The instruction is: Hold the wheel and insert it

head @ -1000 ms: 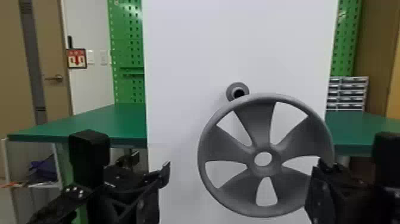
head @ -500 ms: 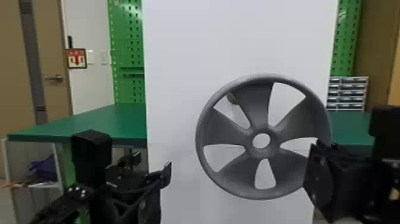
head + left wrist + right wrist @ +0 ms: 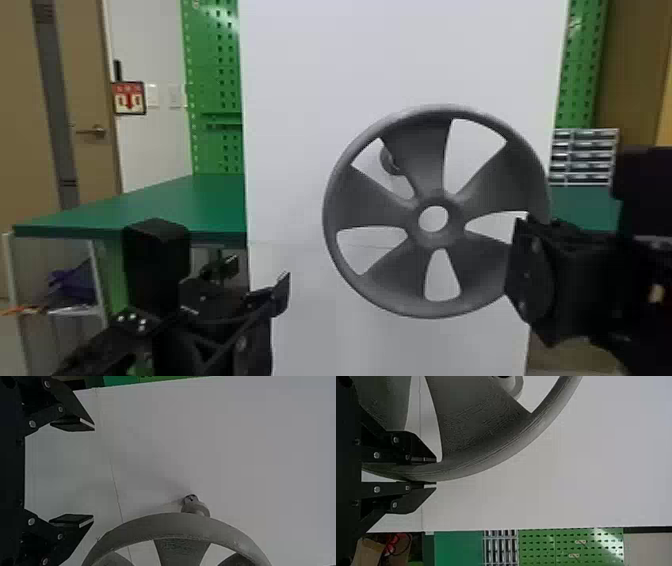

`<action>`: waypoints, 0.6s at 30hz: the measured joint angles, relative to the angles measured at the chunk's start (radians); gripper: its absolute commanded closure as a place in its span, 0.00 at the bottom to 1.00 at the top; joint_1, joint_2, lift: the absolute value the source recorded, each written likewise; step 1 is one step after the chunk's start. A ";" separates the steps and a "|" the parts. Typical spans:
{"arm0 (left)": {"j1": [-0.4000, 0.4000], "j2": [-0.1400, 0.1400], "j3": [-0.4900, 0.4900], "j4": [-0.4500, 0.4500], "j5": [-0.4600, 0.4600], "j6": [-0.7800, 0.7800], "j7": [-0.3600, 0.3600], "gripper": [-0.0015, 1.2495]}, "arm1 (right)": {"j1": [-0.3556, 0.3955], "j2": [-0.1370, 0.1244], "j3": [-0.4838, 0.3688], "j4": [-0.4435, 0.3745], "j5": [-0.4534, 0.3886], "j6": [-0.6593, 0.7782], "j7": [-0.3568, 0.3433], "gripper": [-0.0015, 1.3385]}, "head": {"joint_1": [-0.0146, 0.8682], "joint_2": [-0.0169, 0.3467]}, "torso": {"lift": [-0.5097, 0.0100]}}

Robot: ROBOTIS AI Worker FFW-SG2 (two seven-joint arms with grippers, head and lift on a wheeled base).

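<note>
One black, two-fingered left gripper [image 3: 257,280], its fingers spread, stands apart from the round gray five-spoked wheel [image 3: 372,200], upright before a tall white panel [image 3: 310,100], its rim pinched between the black right gripper's [image 3: 520,272] flat fingers.

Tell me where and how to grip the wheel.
I'd take the wheel by its rim, from the robot's right: the band is narrow, and gaps between the spokes admit one finger inside, one outside, as the right end effector has it.
</note>
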State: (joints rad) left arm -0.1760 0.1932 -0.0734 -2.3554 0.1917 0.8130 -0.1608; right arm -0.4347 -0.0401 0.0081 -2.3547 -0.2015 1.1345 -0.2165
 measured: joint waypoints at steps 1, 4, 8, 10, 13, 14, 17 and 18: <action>0.000 0.000 -0.001 0.001 0.000 0.000 0.000 0.35 | -0.008 0.000 0.002 0.000 0.003 0.008 0.000 0.87 | 0.22 0.32 | 0.03; 0.000 0.000 -0.001 0.002 0.000 0.000 0.000 0.35 | -0.026 -0.001 0.005 0.000 0.008 0.027 0.000 0.87 | 0.22 0.32 | 0.03; 0.000 0.000 -0.002 0.002 0.000 0.000 0.001 0.35 | -0.053 -0.001 0.011 0.002 0.019 0.059 0.000 0.87 | 0.22 0.32 | 0.03; 0.000 0.000 -0.003 0.002 0.000 -0.001 0.001 0.35 | -0.067 -0.001 0.015 0.006 0.026 0.072 0.000 0.87 | 0.22 0.32 | 0.03; 0.000 0.000 -0.004 0.003 -0.001 -0.001 0.001 0.35 | -0.084 -0.001 0.022 0.012 0.034 0.079 0.000 0.87 | 0.22 0.32 | 0.03; 0.000 0.000 -0.004 0.003 -0.001 -0.001 0.001 0.35 | -0.088 -0.001 0.023 0.014 0.036 0.080 0.000 0.87 | 0.22 0.32 | 0.03; 0.000 0.000 -0.005 0.004 -0.001 -0.002 0.002 0.35 | -0.103 -0.001 0.028 0.022 0.041 0.081 0.000 0.87 | 0.22 0.32 | 0.03; 0.000 0.000 -0.005 0.004 -0.002 -0.002 0.002 0.35 | -0.108 -0.001 0.030 0.025 0.042 0.081 0.000 0.87 | 0.22 0.32 | 0.03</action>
State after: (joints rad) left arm -0.1764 0.1933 -0.0780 -2.3516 0.1902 0.8107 -0.1588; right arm -0.5422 -0.0412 0.0378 -2.3299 -0.1594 1.2159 -0.2164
